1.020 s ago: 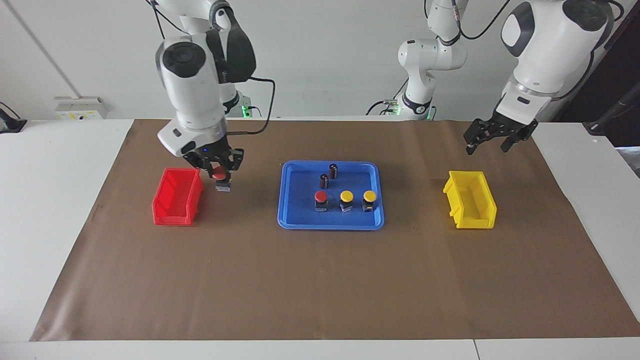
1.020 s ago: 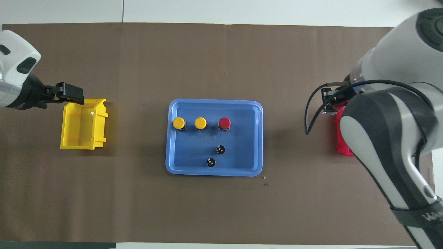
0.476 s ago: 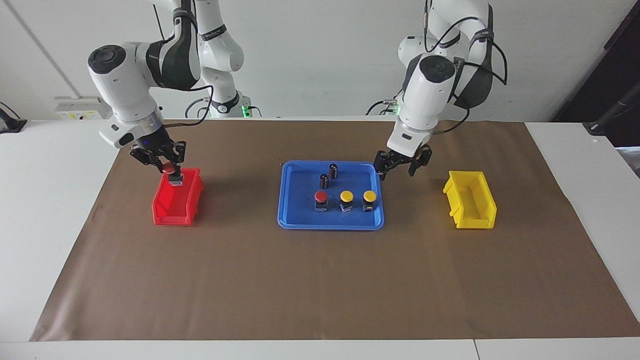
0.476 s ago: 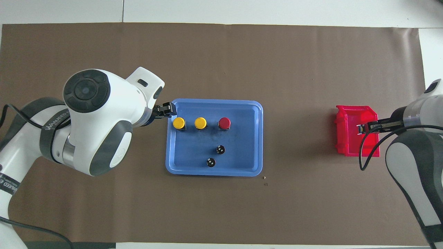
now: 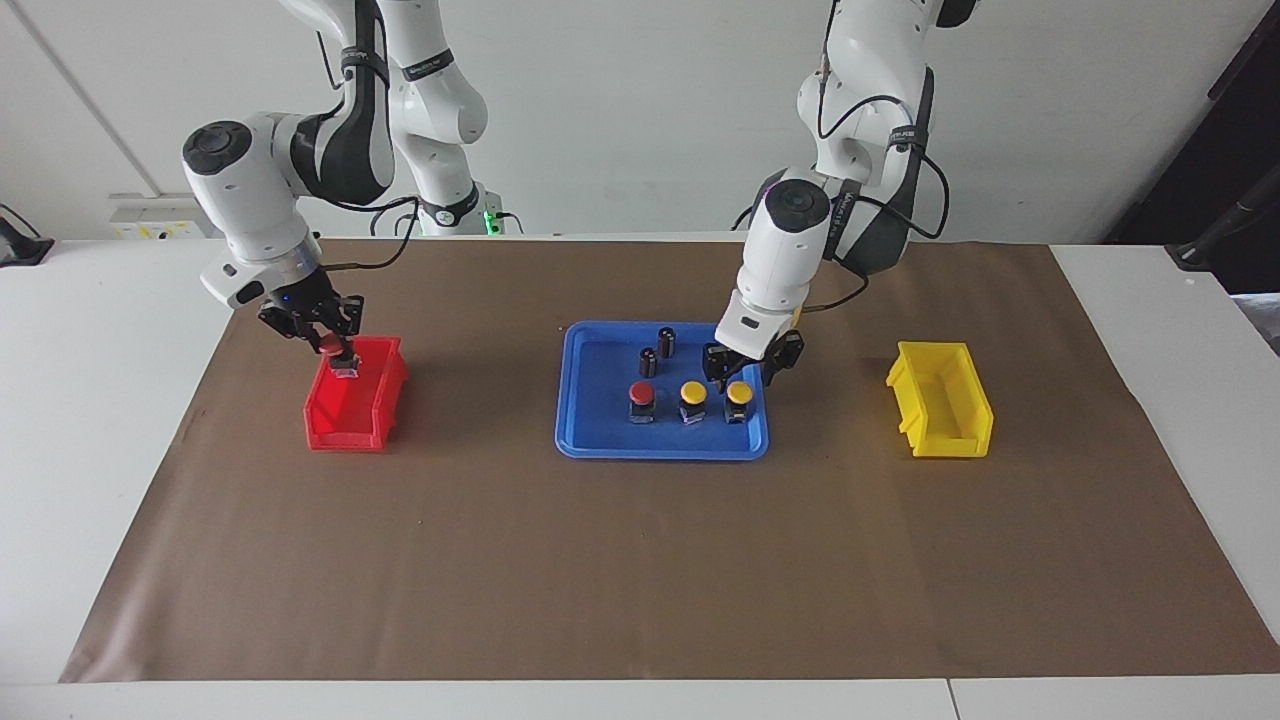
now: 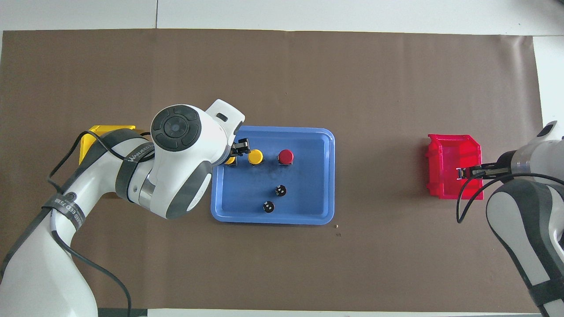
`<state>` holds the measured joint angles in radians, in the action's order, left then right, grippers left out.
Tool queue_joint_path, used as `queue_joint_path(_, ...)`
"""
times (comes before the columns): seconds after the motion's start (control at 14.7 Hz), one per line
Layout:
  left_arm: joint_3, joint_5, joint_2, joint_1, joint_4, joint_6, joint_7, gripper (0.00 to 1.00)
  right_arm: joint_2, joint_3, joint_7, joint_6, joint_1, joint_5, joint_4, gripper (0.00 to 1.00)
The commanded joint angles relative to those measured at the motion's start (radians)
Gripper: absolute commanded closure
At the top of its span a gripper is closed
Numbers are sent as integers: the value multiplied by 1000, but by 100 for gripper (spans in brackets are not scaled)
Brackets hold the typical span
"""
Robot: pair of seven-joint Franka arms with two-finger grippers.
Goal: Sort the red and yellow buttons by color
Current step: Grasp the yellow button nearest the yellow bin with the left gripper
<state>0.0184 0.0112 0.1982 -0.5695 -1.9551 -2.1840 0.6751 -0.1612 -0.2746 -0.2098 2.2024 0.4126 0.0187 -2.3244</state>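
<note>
Lying across white table [image 5: 110,400]: brown paper [image 5: 640,560]. Standing at table's robot end: plain white wall [image 5: 640,120], carrying socket box [image 5: 160,215]. Glowing green: small light [image 5: 490,212].

In the overhead view, the yellow bin [image 6: 99,132] and the yellow button [image 6: 230,161] beside it are mostly hidden by the left arm.
</note>
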Motion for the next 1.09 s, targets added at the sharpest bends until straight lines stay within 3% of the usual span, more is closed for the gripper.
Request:
queue_joint_path(0.0, -15, 10, -34, -16, -68, -43, 7, 24, 5, -6, -20, 46, 6, 23, -35, 86)
queue_joint_path(0.48, -15, 10, 1, -15, -74, -103, 11, 24, 17, -8, -28, 135, 2, 23, -96, 85)
queue_joint_path(0.54, -15, 10, 1, -15, -73, -103, 14, 29, 17, -8, -26, 140, 0, 23, -98, 85)
queue_joint_path(0.68, -15, 10, 1, -15, -68, -99, 73, 98, 15, -8, -28, 141, -12, 23, -105, 85)
queue_joint_path(0.88, -15, 12, 6, -12, 2, -35, 123, 99, 9, -8, -26, 145, -17, 23, -119, 82)
queue_joint_path(1.02, -15, 12, -12, -3, 82, 115, 107, 99, 9, -8, -33, 145, -14, 23, -119, 81)
